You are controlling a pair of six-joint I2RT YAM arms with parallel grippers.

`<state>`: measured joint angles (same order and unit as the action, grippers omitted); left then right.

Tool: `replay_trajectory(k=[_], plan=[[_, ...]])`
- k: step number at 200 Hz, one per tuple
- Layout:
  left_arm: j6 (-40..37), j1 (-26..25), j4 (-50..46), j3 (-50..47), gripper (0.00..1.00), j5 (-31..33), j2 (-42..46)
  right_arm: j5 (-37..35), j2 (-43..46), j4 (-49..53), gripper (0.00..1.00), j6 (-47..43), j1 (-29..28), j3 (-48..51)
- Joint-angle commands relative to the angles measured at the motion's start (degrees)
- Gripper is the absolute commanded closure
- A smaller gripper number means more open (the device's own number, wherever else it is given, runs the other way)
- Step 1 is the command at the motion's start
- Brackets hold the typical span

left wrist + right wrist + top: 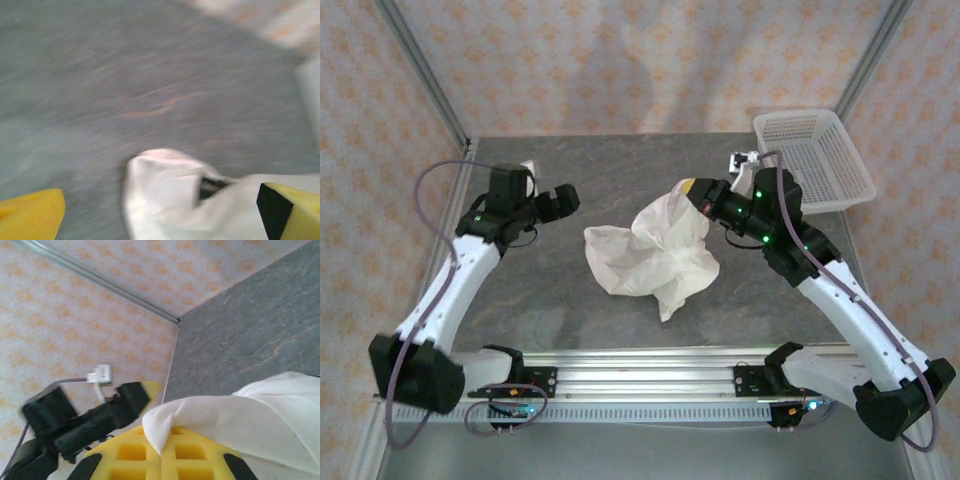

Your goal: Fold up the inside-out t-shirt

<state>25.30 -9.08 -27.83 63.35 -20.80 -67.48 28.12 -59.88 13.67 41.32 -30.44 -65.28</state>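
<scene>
T-shirt point(655, 255) bunched on table point(540, 300), about centre. Basket point(817, 160) at far right corner, behind and right of t-shirt, apart from it. Right gripper point(700, 193) at t-shirt's far right edge, between t-shirt and basket, cloth between its fingers. Left gripper point(563, 202) left of t-shirt, near, not touching. Rail point(640, 378) along near edge, in front of t-shirt.

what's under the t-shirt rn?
Grey table shows around the crumpled t-shirt, and one edge is held up, pinched in the right fingers. The tabletop beneath the heap is covered, so anything there can't be seen.
</scene>
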Motion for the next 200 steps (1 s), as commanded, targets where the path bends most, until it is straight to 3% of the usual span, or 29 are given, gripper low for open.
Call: replay_trajectory(k=[1,35,53,76,88,102,106,143,161,181,200], plan=[[2.97,-6.2,8.61,3.34,0.0,-19.7,0.13,4.97,-0.67,-8.75,1.0,-0.92,0.29,0.74],[-2.57,-19.53,2.85,9.17,0.0,-19.47,-6.23,5.89,-0.86,-10.4,1.0,-0.49,0.28,1.55],[-2.45,-23.08,3.88,9.58,0.0,-20.36,-11.43,5.89,-0.81,-10.54,1.0,0.03,0.29,1.82],[-1.06,-24.89,4.08,9.68,0.04,-16.26,-16.02,5.66,-0.54,-10.4,1.0,0.73,0.29,2.06],[0.67,-24.79,4.97,9.19,0.29,-12.71,-16.16,5.36,-0.22,-9.31,1.0,0.62,0.29,2.21],[0.98,-24.37,4.81,9.49,0.88,-9.97,-14.93,2.36,1.2,-6.44,1.0,0.19,0.29,3.05],[1.05,-24.12,4.93,9.66,1.0,-9.73,-14.41,0.91,1.83,-5.19,1.0,0.19,0.36,3.52],[7.57,-17.12,9.37,9.06,1.0,-14.26,-8.09,-10.42,10.82,-0.56,1.0,2.39,1.08,16.41],[9.26,-14.29,11.61,8.86,1.0,-16.59,-5.06,-11.74,15.52,-3.58,1.0,4.63,-0.24,29.64],[5.76,-14.21,9.8,10.96,1.0,-18.93,-4.44,-15.42,17.73,-7.11,0.98,2.1,-8.01,41.35],[0.75,-14.3,7.02,11.45,1.0,-21.14,-4.81,-16.05,15.94,-6.18,0.93,-2.66,-15.27,44.01]])
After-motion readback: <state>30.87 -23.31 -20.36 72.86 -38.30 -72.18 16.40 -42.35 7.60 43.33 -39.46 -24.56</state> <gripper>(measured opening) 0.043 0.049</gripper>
